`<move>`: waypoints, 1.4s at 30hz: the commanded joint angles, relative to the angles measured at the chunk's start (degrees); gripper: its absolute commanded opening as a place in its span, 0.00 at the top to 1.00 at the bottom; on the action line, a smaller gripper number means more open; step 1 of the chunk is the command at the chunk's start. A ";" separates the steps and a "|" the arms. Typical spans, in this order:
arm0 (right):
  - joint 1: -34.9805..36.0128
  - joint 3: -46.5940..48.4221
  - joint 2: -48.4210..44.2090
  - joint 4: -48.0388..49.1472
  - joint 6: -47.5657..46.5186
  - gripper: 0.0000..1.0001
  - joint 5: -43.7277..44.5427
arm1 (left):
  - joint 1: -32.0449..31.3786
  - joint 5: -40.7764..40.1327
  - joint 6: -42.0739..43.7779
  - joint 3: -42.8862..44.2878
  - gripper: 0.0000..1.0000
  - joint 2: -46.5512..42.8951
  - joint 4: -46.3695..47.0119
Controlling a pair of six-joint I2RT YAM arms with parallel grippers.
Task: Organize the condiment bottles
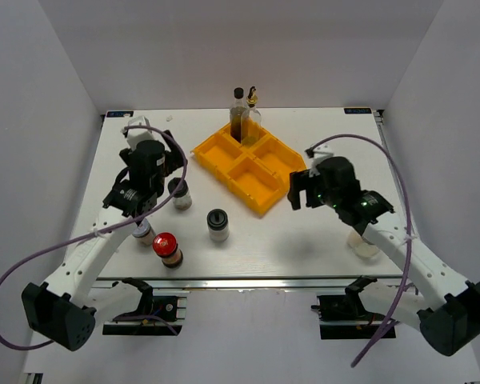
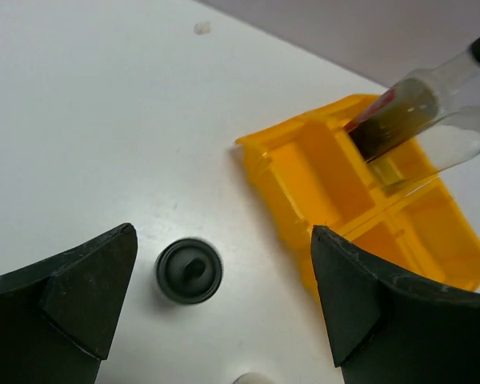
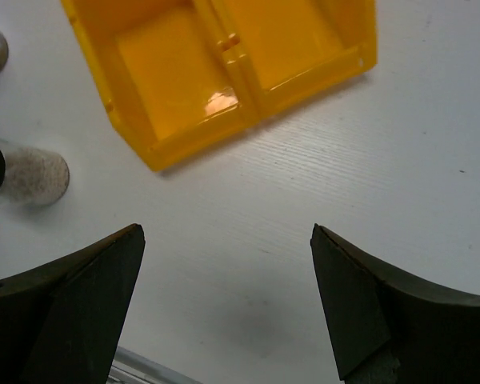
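left claw [image 2: 224, 240] and right claw [image 3: 228, 240] both released, grasping nothing. dark bottle [image 1: 238, 120] and gold-spouted bottle [image 1: 254, 108] stand in the yellow tray's [image 1: 224, 178] far compartment; black-lidded jar [image 1: 218, 224] and red-lidded jar [image 1: 167, 248] sit on the table [image 1: 304, 240], near-left of it.

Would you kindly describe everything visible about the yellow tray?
The yellow tray looks like glossy moulded plastic, with four compartments in a two-by-two grid. It lies flat, turned diagonally, on the white table, far centre. A tall dark bottle and a tall clear bottle stand in its far compartment; the other three are empty.
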 commanded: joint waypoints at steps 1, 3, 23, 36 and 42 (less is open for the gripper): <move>9.10 -1.74 2.09 3.20 -3.60 0.11 5.62 | -0.05 -5.48 -7.86 -3.06 0.02 -5.09 -6.52; 14.54 -2.18 4.81 6.26 -4.65 0.11 5.27 | -0.05 -7.24 -9.26 -4.20 0.02 -7.11 -9.25; 36.55 7.04 33.03 32.03 -14.07 0.11 6.58 | -0.05 -6.63 -11.82 -9.83 0.02 -11.69 -10.84; 36.63 13.98 40.16 26.86 -8.36 0.50 8.17 | -0.05 -7.86 -11.73 -11.41 0.02 -11.60 -10.05; 36.72 14.16 37.70 24.92 -6.77 0.90 8.34 | -0.05 -8.21 -11.56 -11.85 0.02 -11.34 -9.61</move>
